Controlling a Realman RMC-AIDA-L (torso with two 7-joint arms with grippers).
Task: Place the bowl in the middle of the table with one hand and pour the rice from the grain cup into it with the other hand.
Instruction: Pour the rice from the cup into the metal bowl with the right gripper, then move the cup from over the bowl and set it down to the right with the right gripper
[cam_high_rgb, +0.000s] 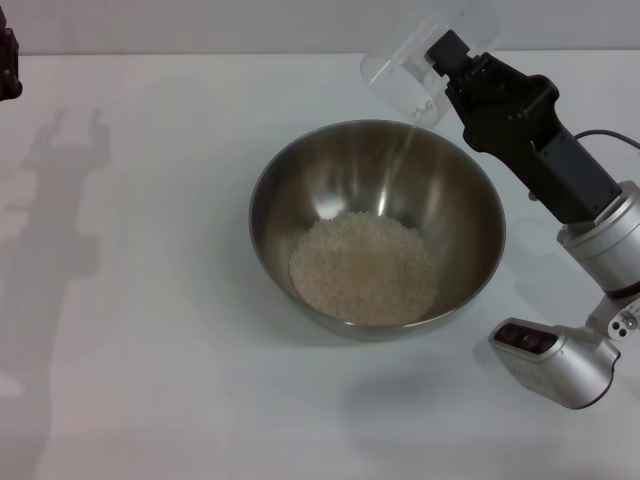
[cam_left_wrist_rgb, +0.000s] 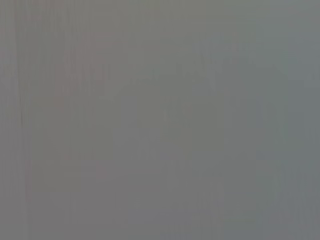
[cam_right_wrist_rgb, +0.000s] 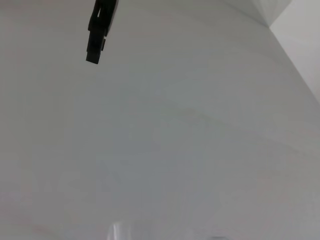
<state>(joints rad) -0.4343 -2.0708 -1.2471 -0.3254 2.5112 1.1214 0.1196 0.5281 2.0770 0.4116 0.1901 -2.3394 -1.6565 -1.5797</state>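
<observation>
The steel bowl (cam_high_rgb: 377, 228) stands in the middle of the white table (cam_high_rgb: 150, 350) with a pile of rice (cam_high_rgb: 364, 267) in its bottom. My right gripper (cam_high_rgb: 452, 72) is shut on the clear grain cup (cam_high_rgb: 420, 58), held tipped over the bowl's far right rim, its lip pointing down into the bowl. A thin stream of grains (cam_high_rgb: 405, 160) falls from the cup. My left gripper (cam_high_rgb: 8, 62) is raised at the far left edge of the head view, away from the bowl. It also shows far off in the right wrist view (cam_right_wrist_rgb: 98, 31).
The left arm's shadow (cam_high_rgb: 55, 230) lies on the table's left side. The right arm's wrist camera (cam_high_rgb: 560, 355) hangs over the table to the right of the bowl. The left wrist view shows only a plain grey surface.
</observation>
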